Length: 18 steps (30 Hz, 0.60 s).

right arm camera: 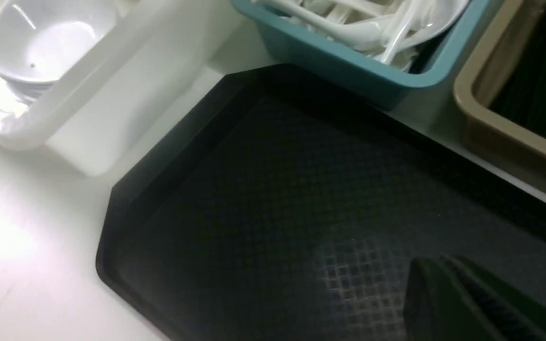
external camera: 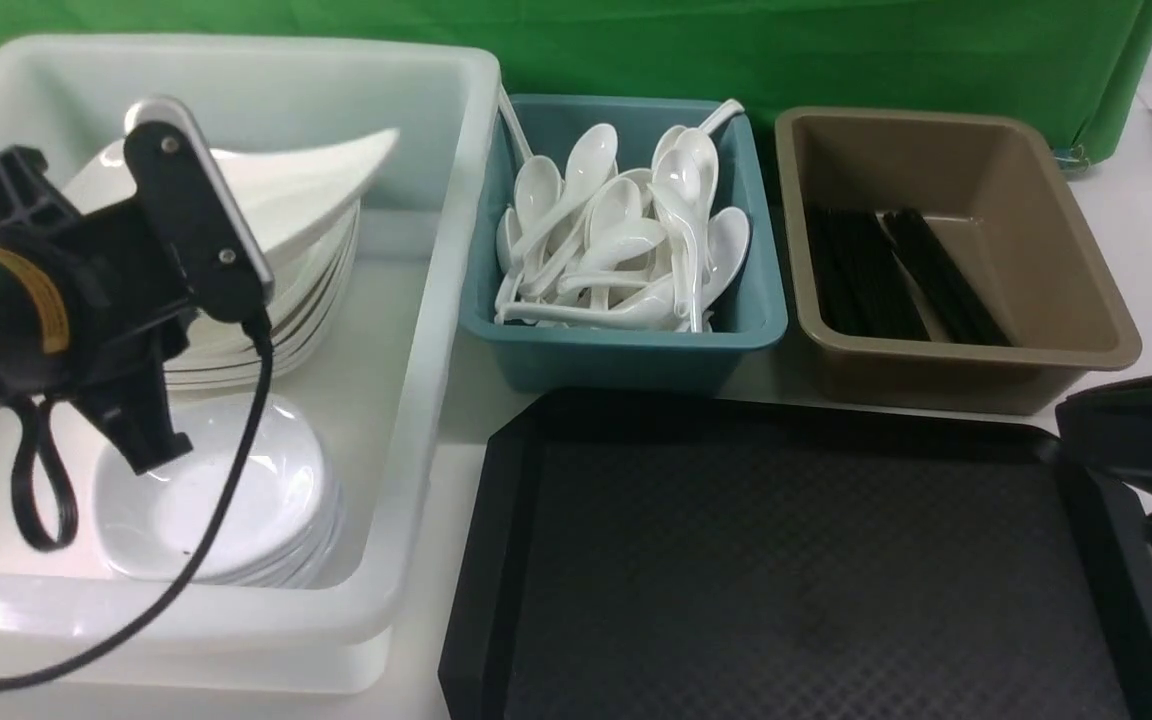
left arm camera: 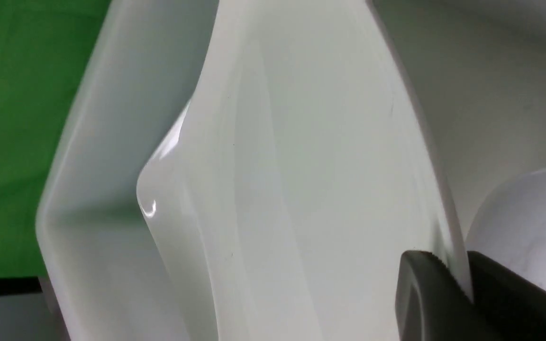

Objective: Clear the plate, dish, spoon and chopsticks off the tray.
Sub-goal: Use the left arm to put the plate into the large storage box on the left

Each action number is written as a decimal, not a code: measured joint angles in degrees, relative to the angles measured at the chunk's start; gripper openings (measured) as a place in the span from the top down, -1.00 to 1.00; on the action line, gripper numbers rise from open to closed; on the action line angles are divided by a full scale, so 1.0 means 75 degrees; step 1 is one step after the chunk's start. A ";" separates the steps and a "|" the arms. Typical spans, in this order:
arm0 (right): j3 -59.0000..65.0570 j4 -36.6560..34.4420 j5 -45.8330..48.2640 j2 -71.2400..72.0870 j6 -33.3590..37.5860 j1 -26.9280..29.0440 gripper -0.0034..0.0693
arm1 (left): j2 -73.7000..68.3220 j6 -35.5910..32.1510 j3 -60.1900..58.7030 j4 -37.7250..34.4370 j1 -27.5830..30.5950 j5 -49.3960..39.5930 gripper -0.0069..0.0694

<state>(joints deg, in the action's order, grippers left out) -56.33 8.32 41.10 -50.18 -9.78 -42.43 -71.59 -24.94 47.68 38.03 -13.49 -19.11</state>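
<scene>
Tilting over the stack (external camera: 311, 300) ahead of the left gripper (left arm camera: 460, 284), the plate (left arm camera: 311, 166) was pinched by its rim in closed jaws; levelling before release was advised.

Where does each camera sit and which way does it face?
Front: between arms, facing forward over black textured plastic tray; left arm, right arm show.
Left wrist: close on large glossy white square plate pinched by left gripper.
Right wrist: above tray, looking down; shut right gripper shows.
Front and right wrist share tray, teal plastic spoon bin.
</scene>
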 joint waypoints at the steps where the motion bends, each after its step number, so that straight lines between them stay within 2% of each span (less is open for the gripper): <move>1: 0.0000 -0.0006 0.0000 0.0000 0.0045 0.0000 0.85 | -0.0243 0.0027 0.0018 0.0054 0.0151 0.0066 0.74; 6: 0.0000 -0.0023 0.0119 0.0000 0.0234 0.0000 0.85 | -0.1033 0.0160 0.0480 0.0172 0.0513 0.0067 0.74; 18: 0.0000 -0.0049 0.0255 0.0000 0.0273 0.0000 0.85 | -0.2296 0.0178 0.1092 0.0574 0.0546 0.0189 0.77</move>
<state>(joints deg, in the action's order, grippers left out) -56.33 7.95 43.01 -50.18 -7.73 -42.43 -88.81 -23.60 55.86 42.33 -9.39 -17.69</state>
